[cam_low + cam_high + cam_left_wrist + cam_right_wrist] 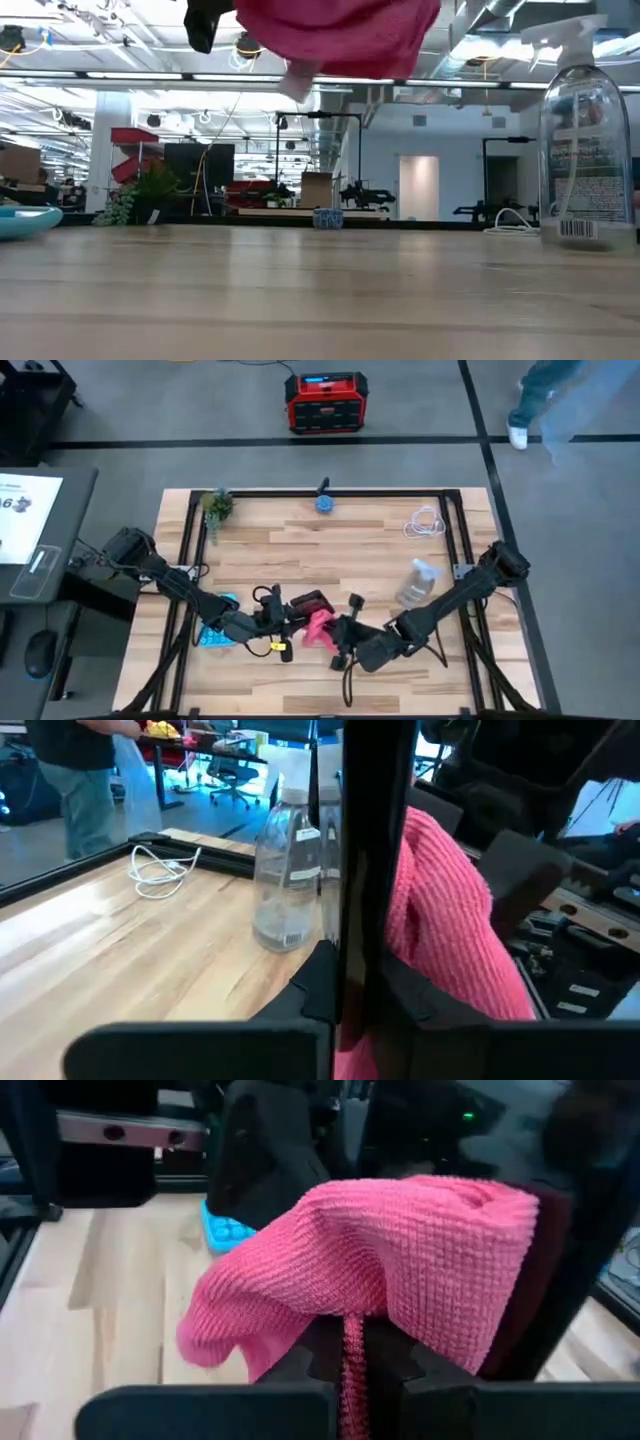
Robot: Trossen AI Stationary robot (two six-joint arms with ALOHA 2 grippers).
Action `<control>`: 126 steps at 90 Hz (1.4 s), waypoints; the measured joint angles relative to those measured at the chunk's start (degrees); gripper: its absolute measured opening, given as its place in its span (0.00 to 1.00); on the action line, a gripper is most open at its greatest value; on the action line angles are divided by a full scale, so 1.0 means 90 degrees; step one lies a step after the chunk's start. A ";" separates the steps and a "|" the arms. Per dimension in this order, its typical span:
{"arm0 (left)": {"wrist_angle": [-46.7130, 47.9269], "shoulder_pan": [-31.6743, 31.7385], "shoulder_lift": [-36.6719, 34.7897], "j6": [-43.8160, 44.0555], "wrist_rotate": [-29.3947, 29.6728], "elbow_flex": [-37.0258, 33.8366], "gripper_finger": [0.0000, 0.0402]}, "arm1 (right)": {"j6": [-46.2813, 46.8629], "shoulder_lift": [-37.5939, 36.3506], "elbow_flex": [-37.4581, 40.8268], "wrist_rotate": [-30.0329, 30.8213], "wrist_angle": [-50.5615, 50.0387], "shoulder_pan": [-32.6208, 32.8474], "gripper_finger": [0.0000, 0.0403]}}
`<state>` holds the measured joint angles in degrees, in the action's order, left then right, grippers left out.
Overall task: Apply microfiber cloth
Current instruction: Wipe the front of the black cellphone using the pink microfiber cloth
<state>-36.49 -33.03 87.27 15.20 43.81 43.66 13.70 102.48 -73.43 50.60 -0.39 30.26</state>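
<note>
The cloth (318, 628) is held above the counter (380, 550) between the two tools, clamped in the right tool (335, 645) on one side, while the left tool (290, 622), closed on a thin dark phone (362, 870), is touching it from the other side.

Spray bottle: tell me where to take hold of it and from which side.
Take the spray bottle by its narrow neck below the trigger head, or round its straight clear body. It stands upright near the table's right edge, so come level from the right arm's side. The right end effector is shut on the microfiber cloth.
</note>
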 joint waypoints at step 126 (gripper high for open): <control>0.0709 0.0041 0.0016 0.0121 -0.0026 0.0011 0.02 | -0.2821 -0.0325 -0.0012 -0.0818 0.0581 -0.0363 0.00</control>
<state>-30.11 -32.67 87.42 16.29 43.58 43.76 -11.69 99.55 -73.54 43.24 4.84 27.00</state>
